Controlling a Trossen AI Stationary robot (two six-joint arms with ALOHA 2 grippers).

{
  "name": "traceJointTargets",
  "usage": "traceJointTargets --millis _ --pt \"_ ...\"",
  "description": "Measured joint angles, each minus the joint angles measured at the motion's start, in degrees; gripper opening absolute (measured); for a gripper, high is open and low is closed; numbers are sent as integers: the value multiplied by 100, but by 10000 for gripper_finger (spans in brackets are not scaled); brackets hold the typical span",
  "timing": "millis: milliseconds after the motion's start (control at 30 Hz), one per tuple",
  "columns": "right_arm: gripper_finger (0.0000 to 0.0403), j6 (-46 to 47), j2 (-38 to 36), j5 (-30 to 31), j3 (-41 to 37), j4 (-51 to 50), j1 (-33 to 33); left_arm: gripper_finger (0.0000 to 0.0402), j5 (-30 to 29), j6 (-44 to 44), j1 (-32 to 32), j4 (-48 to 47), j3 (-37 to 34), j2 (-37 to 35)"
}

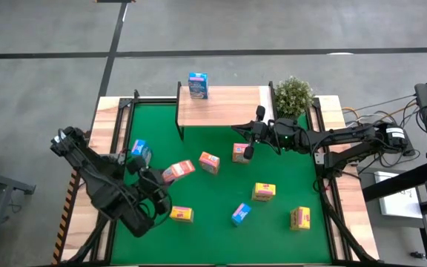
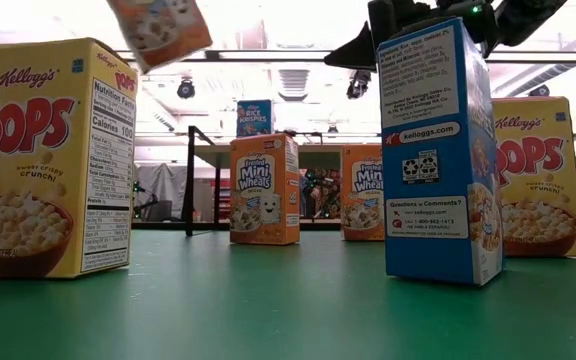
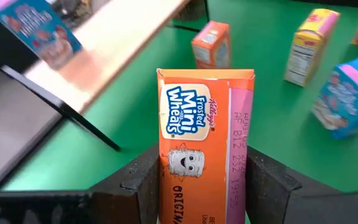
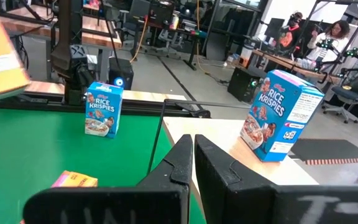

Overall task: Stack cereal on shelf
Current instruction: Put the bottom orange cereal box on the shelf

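One orange-red box (image 1: 178, 172) seen from above lies tilted in the left gripper (image 1: 170, 175), pinched, long axis running roughly 8 to 2 o'clock over the green mat (image 1: 221, 200). From the left wrist its top points toward other boxes on the mat. From the right wrist, the right gripper (image 4: 192, 149) is pressed together at the shelf's edge, where a blue box (image 4: 283, 114) stands upright, with desks and seated people in the room behind.

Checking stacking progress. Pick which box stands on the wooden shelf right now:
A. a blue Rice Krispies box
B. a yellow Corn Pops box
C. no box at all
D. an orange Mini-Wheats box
A: the high view shows one blue Rice Krispies box upright on the shelf; the left gripper holds an orange Mini-Wheats box above the mat.
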Motion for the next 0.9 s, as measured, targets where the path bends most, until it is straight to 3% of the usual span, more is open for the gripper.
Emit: traceJointTargets --millis 533,767,900 --pt "9 -3 -766 9 -6 -844 168 162 -291 1729 1275 392 13 0" --pt "9 -5 -1350 0 -312 -843 291 162 -276 3062 1675 1055 13 -8" --pt "9 70 -1680 -13 -536 -831 314 162 240 4175 1999 1737 13 -65"
